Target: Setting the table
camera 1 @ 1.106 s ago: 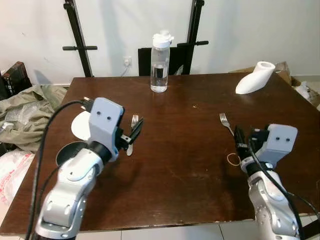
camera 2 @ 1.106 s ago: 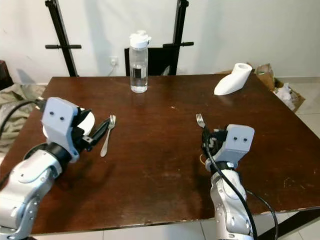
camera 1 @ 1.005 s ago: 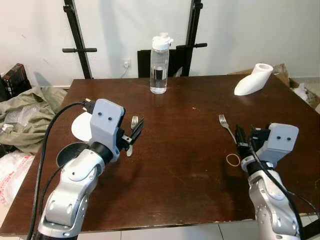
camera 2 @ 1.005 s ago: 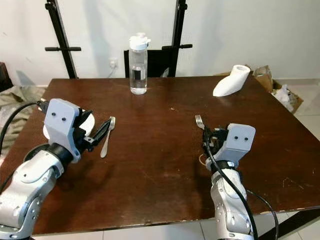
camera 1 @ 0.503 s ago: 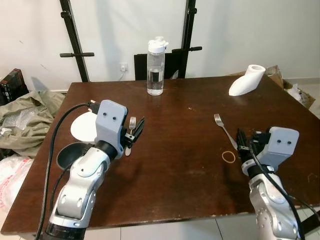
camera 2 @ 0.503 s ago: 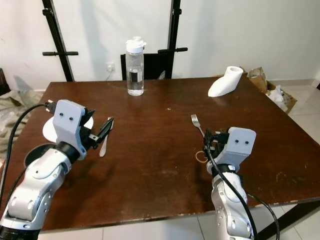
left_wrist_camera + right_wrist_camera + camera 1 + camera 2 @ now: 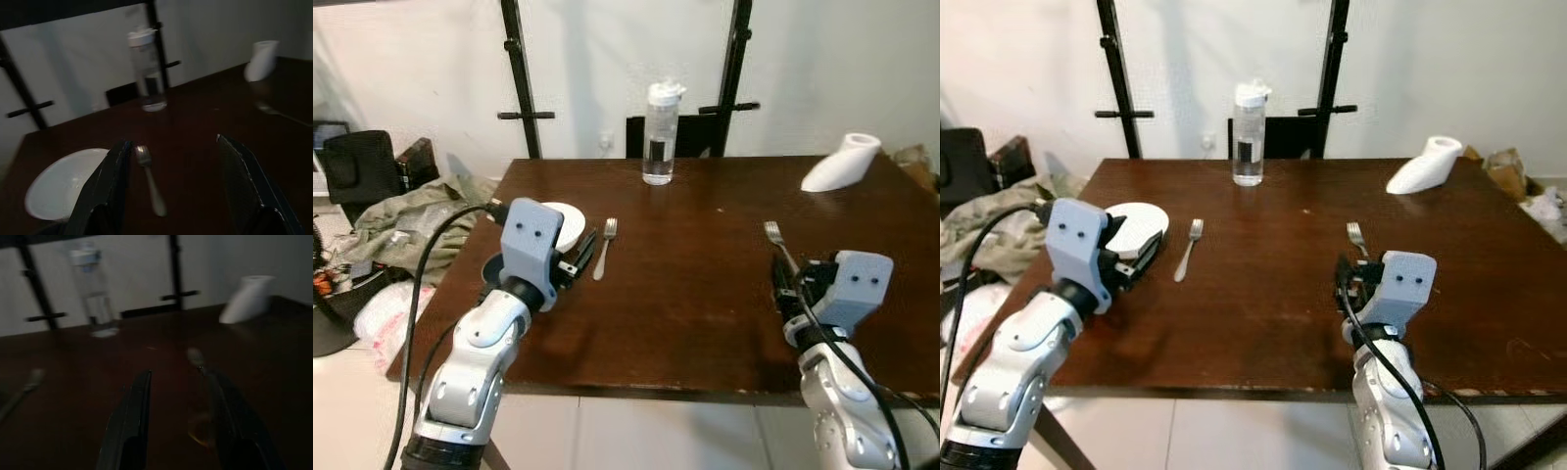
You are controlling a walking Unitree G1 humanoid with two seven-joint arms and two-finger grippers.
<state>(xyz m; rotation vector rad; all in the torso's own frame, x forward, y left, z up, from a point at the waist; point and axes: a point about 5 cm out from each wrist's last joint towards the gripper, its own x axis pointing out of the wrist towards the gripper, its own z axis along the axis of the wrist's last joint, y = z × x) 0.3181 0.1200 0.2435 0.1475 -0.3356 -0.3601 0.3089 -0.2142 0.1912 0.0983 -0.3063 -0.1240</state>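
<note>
Dark wooden table (image 7: 685,294) held a white plate (image 7: 558,223) and fork (image 7: 603,248) just beyond my left gripper (image 7: 579,257). Its wrist view showed released, empty fingers (image 7: 105,191). My right gripper (image 7: 178,426), also spread, faced another fork (image 7: 194,356); most remained unset.

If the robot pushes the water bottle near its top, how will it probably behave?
The bottle is tall and narrow and stands upright on the table, so it would likely tip. It looks clear and only partly filled, so probably fairly light. On its side, it may roll.
</note>
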